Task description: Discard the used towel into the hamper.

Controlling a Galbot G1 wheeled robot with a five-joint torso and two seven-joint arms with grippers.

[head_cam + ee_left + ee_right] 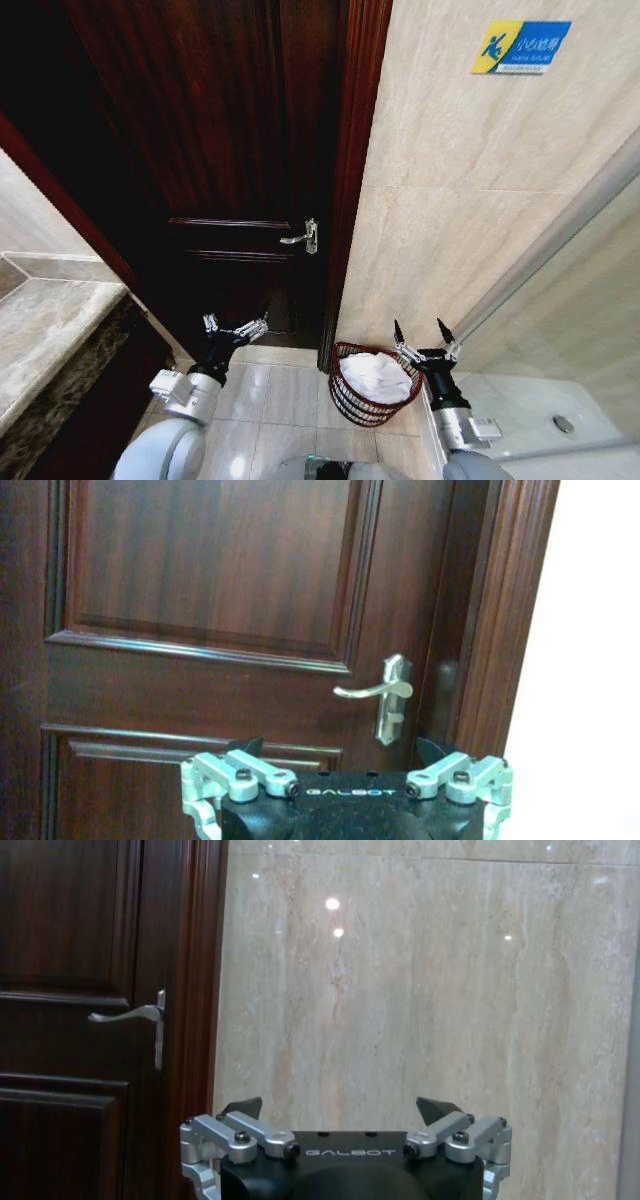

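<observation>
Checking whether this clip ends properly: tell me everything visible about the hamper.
The hamper is a small round basket of dark reddish-brown openwork wire or wicker with a thicker rim, tapering toward its base. It stands upright on the tiled floor by the marble wall, just beside the door frame. A crumpled white towel lies inside it. The right gripper, open, hangs beside its rim, with no contact visible.

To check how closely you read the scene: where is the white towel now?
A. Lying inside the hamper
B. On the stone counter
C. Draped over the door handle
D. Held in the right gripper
A: the white towel lies inside the hamper, while the right gripper beside it is open and empty.
</observation>
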